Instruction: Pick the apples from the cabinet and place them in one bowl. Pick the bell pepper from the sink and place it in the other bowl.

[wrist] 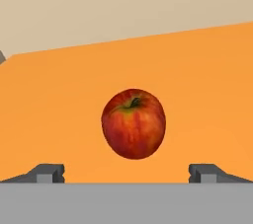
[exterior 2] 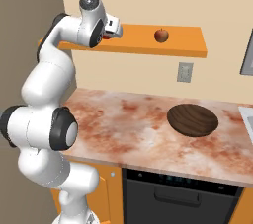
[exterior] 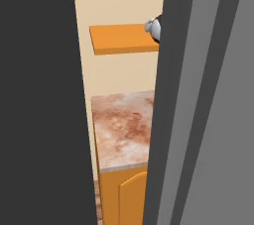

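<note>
A red apple [wrist: 133, 123] lies on the orange cabinet [wrist: 207, 85], centred just beyond my gripper [wrist: 126, 172], whose jaws stand open wide on either side of it without touching it. From the right base view, the gripper [exterior 2: 103, 36] reaches over the left part of the cabinet [exterior 2: 183, 41], with a bit of red showing at the hand. A second apple [exterior 2: 161, 34] sits further right on the same shelf. A dark brown wooden bowl [exterior 2: 192, 119] rests on the counter below. The bell pepper and the other bowl are out of view.
The marbled reddish counter [exterior 2: 118, 119] runs under the cabinet, with a wall outlet [exterior 2: 185, 72] above it and a dark appliance front [exterior 2: 183, 193] below. Dark panels [exterior: 39, 100] flank the left base view, which shows the shelf [exterior: 124, 39] and an orange base cupboard [exterior: 130, 194].
</note>
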You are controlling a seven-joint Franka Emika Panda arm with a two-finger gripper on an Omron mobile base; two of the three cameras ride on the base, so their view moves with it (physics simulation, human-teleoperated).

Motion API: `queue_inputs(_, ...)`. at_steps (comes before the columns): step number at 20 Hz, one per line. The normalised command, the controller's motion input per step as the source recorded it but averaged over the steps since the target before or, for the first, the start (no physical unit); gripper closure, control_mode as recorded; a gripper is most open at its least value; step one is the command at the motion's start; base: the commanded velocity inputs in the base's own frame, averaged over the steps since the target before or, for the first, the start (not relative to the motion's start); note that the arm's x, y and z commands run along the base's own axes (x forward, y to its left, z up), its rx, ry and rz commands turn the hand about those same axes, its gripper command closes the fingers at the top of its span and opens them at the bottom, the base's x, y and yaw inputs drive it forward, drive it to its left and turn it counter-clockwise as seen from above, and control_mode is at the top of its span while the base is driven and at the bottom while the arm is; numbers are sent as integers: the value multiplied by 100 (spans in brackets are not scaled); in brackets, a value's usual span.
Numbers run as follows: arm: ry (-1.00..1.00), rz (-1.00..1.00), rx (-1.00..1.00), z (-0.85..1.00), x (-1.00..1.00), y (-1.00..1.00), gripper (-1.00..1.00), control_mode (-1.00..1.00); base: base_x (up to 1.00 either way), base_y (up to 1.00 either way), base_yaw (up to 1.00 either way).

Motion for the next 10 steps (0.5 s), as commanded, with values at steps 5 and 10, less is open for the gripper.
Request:
queue_inputs(5,3,0,4,-4,30,0,-100,-100,0,0,0)
queue_inputs(10,0,0,1,-2,28,0,-100,-100,0,0,0)
